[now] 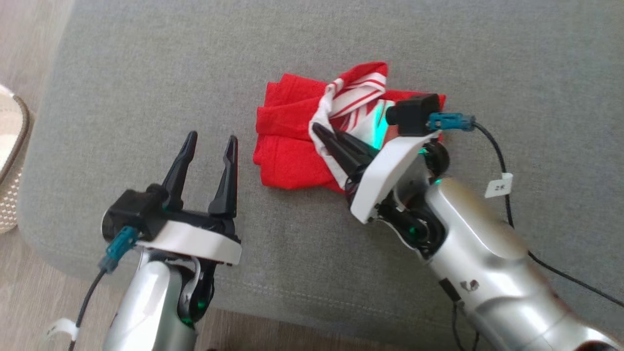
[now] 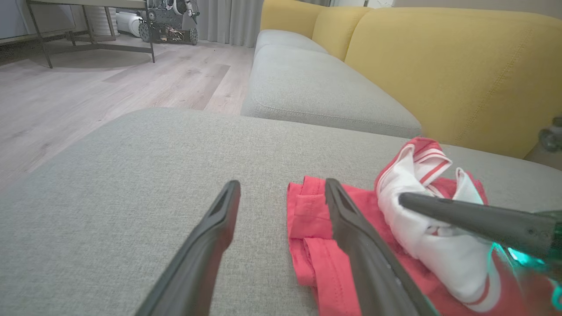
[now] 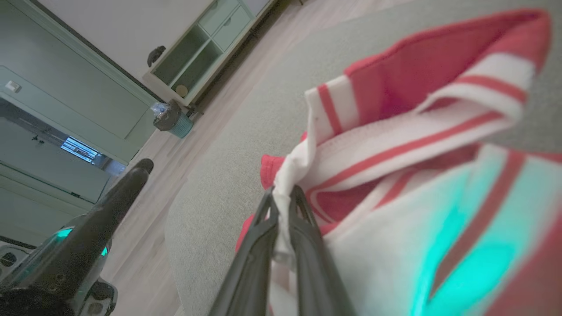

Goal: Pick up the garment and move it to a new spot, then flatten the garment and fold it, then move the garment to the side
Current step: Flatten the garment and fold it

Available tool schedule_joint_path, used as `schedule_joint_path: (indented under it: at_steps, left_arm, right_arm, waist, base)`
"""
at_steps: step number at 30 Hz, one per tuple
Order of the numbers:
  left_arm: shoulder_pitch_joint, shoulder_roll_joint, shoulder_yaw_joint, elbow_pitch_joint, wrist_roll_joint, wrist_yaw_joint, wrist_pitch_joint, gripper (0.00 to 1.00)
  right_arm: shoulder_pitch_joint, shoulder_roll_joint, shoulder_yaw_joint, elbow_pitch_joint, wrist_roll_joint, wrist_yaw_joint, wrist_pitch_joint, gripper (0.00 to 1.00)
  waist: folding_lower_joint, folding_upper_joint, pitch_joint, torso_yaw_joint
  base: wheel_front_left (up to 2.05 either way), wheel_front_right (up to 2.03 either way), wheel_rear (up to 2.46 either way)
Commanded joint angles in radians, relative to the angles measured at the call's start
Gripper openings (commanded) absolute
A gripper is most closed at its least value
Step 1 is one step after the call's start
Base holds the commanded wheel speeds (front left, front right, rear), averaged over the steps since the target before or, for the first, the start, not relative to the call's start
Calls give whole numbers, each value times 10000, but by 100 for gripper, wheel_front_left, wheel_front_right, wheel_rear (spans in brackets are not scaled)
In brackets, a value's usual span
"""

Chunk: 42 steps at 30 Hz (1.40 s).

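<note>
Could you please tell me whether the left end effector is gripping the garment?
No, the left end effector stands open and empty, beside the red and white garment.

The left pincer [image 2: 282, 184] sits bottom centre, fingers spread over the grey sofa cushion [image 2: 131, 175]. At lower right the red-and-white garment [image 2: 309, 232] lies bunched, the right pincer [image 2: 406, 202] pressed against its white fold. A yellow backrest [image 2: 439, 66] fills the upper right.

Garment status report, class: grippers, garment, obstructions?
Right gripper shut on garment white edge. Left gripper open, beside it. Garment crumpled on cushion. No obstruction seen.
</note>
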Motion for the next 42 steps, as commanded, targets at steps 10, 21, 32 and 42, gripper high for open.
schedule_joint_path:
  at_steps: [10, 21, 32, 42]
  left_arm:
    - [-474, 51, 290, -340, -149, 78, -59, 100]
    - [-236, 85, 677, -248, 148, 65, -59, 100]
    - [-64, 552, 1147, -105, 271, 241, -54, 100]
    - [459, 976, 1249, -224, 322, 386, 163, 100]
  right_arm:
    - [-1258, 217, 2193, 443, 1254, 67, -1890, 100]
    - [-1048, 216, 1027, -813, -161, 67, -3557, 100]
    - [2007, -296, -3506, -2861, -2883, 67, -3235, 100]
    - [4392, -364, -5490, -4729, -4722, 67, -2682, 100]
  waist:
    - [0, 0, 193, -254]
    - [0, 0, -218, -1199]
    - [0, 0, -731, -1922]
    - [0, 0, -1331, -2201]
  base:
    - [0, 0, 0]
    - [0, 0, 0]
    - [0, 0, 0]
    - [0, 0, 0]
